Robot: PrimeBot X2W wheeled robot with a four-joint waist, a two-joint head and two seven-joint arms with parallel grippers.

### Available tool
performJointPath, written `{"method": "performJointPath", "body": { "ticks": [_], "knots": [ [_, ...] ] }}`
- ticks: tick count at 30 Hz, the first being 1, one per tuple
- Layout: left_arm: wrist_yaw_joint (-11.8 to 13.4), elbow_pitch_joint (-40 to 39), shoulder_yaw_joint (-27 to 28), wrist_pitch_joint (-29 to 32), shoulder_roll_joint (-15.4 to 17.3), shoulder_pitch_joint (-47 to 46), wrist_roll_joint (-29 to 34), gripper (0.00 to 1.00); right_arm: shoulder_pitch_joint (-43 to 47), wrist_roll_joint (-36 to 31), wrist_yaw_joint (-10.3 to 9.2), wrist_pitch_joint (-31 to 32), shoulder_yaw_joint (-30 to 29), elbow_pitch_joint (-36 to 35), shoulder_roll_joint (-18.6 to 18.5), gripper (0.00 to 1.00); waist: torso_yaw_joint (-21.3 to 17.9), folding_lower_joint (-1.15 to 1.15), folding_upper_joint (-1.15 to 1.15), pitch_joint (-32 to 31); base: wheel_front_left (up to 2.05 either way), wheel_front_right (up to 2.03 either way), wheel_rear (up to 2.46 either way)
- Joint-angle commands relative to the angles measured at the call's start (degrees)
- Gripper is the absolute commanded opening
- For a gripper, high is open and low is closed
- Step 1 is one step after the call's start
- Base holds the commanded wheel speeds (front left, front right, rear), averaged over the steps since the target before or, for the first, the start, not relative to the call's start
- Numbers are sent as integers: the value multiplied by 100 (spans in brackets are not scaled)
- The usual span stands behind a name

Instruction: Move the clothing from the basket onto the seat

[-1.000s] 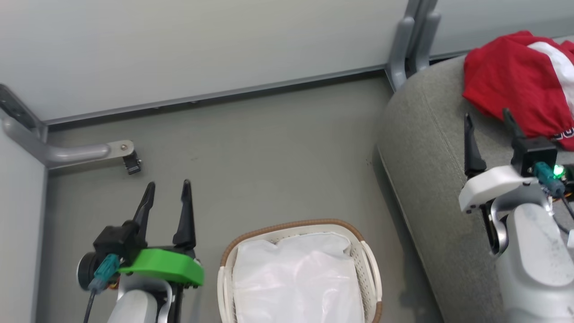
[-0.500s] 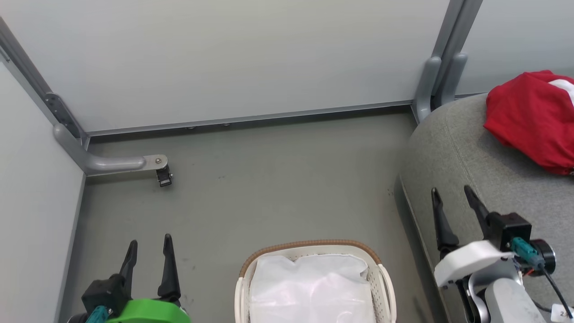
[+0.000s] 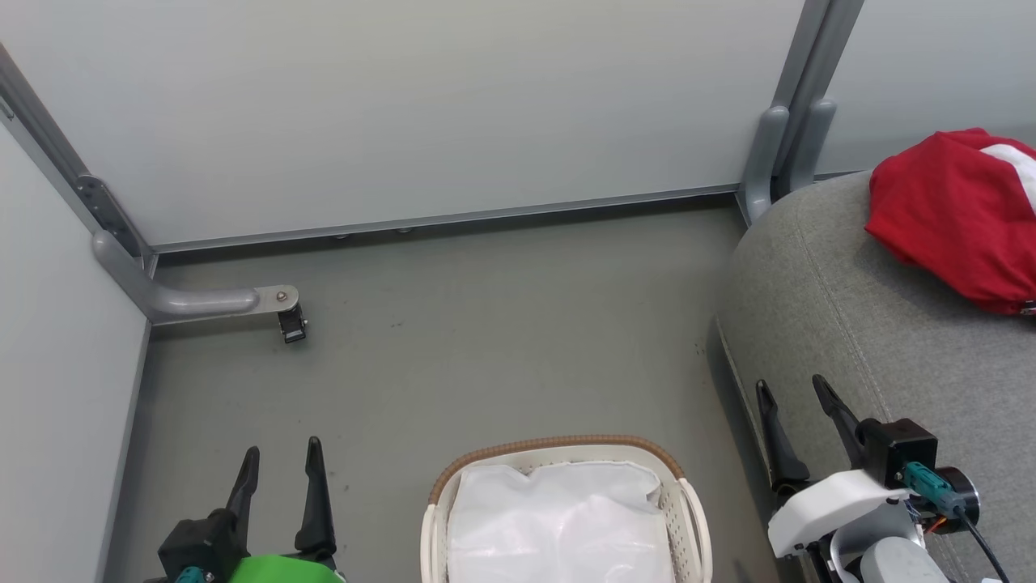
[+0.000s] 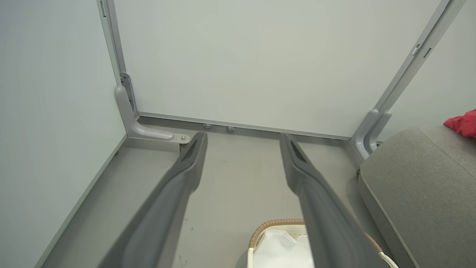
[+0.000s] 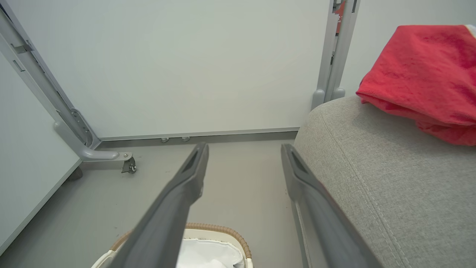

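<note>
Right gripper [image 3: 789, 382] lower, clothing [image 3: 947, 214] partly off-frame

The left gripper [image 3: 282, 450] has two long, dark, tapered fingers rising from a black block [image 3: 198, 546]. Behind the block sits a bright green plastic shell [image 3: 283, 571], with a teal connector plug [image 3: 190, 575] beside it. The right gripper [image 3: 790, 385] has matching dark fingers backed by a white plastic shell [image 3: 825, 506]. Beside that shell are a black box-shaped housing [image 3: 897, 449], a teal plug [image 3: 923, 478] trailing a black cable [image 3: 983, 549], a round black cap [image 3: 961, 492] and a pale grey forearm [image 3: 898, 565]. Close up, each finger [image 4: 193, 156] has a recessed slot near its tip.
</note>
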Motion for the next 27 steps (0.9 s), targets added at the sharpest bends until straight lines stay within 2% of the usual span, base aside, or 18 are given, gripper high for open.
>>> {"method": "performJointPath", "body": {
  "ticks": [1, 9, 10, 13, 20, 27],
  "knots": [
    [42, -1, -8, -2, 0, 12, -19, 100, 55, 9, -8, -15, -4, -21, -20, 100, 3, 0, 0, 0, 0, 0, 0],
    [40, 11, -4, -2, 0, 3, -113, 100, 75, 35, -8, -15, 4, -43, -20, 100, 23, 0, 0, -17, 0, 0, 0],
    [24, 24, -13, 2, -1, -3, -90, 0, 0, 12, 0, 0, 3, -27, 0, 0, 23, 0, 0, -17, 0, 0, 0],
    [23, 178, -28, 8, -8, 3, -97, 0, 34, 22, 0, 10, 1, 117, 21, 0, 23, 0, 0, -17, 0, 0, 0],
    [31, 155, 107, 236, -7, -139, -809, 0, -52, 797, 0, 261, -136, 127, 16, 0, 10, 0, 9, -24, 0, 0, 0],
    [54, 67, 203, 417, -6, -223, -1471, 0, -69, 1533, -1, 432, -193, 66, 11, 0, -2, 0, 0, -7, 0, 0, 0]
  ]
}}
